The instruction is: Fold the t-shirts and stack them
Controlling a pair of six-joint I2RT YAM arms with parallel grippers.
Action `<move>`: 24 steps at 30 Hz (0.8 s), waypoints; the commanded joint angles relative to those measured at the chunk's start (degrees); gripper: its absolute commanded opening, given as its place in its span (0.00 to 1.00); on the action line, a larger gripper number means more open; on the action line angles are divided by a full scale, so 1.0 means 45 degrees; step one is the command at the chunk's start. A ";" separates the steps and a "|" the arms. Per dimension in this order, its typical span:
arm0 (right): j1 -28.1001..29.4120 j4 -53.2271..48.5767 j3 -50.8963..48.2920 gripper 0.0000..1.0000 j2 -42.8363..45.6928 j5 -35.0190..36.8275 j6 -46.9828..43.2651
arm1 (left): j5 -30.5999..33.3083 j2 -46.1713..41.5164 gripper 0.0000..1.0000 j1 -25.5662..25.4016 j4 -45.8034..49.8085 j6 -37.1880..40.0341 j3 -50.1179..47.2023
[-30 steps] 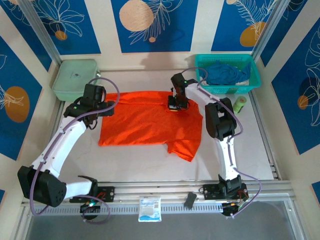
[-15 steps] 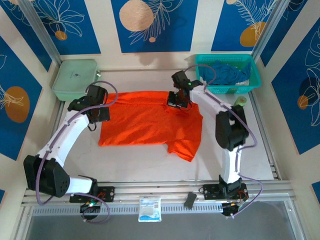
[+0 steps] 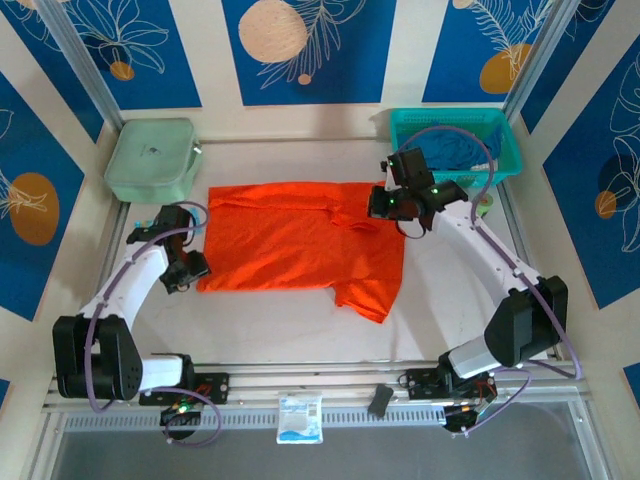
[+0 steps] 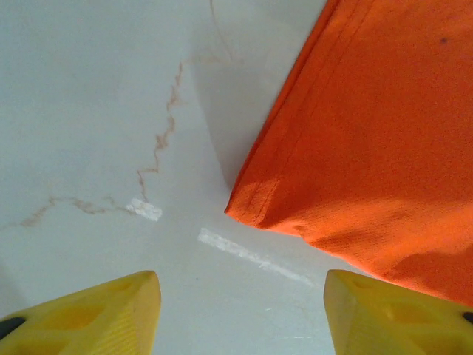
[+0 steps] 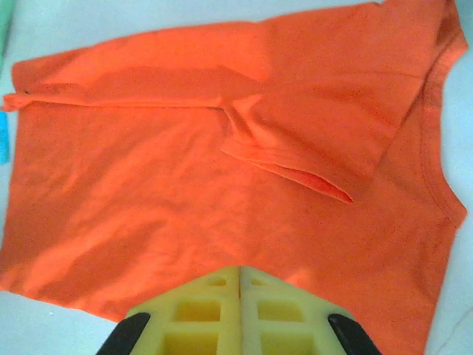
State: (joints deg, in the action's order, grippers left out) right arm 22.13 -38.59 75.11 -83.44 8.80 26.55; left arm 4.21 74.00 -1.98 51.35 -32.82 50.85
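The orange t-shirt (image 3: 290,240) lies spread flat in the middle of the table, with one short sleeve (image 5: 310,159) folded in over its body. My left gripper (image 3: 190,270) hangs open just off the shirt's near left corner (image 4: 255,211); its yellow fingertips (image 4: 111,310) are wide apart with bare table between them. My right gripper (image 3: 385,205) hovers over the shirt's far right part. In the right wrist view the right gripper (image 5: 240,272) has its jaws pressed together, and no cloth shows between them. The dark blue t-shirt (image 3: 455,148) lies bunched in the teal basket.
The teal mesh basket (image 3: 510,150) stands at the far right corner and a pale green zip case (image 3: 150,160) at the far left. A small green roll (image 3: 483,202) sits right of my right arm. The table (image 4: 111,111) shows scuffs and tape marks.
My left gripper has come down from the shirt's far left edge to its near left corner. My right gripper has shifted right from the folded-in sleeve, and its arm has swung outward.
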 commanded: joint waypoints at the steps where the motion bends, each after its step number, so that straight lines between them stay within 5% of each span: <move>1: -0.0225 0.0053 -0.0540 0.00 0.0616 -0.0243 -0.0333 | -0.0801 0.0125 0.60 0.0284 -0.0565 -0.0836 -0.0629; 24: -0.0894 0.0411 -0.1338 0.00 0.0916 -0.1052 -0.0196 | -0.0872 0.3034 0.44 0.0413 -0.3287 -0.1346 -0.1768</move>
State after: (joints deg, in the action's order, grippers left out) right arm 18.35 -36.97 69.28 -79.29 5.74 25.89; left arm 1.39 85.58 -0.75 39.38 -38.72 43.83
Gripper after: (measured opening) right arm 0.043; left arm 0.450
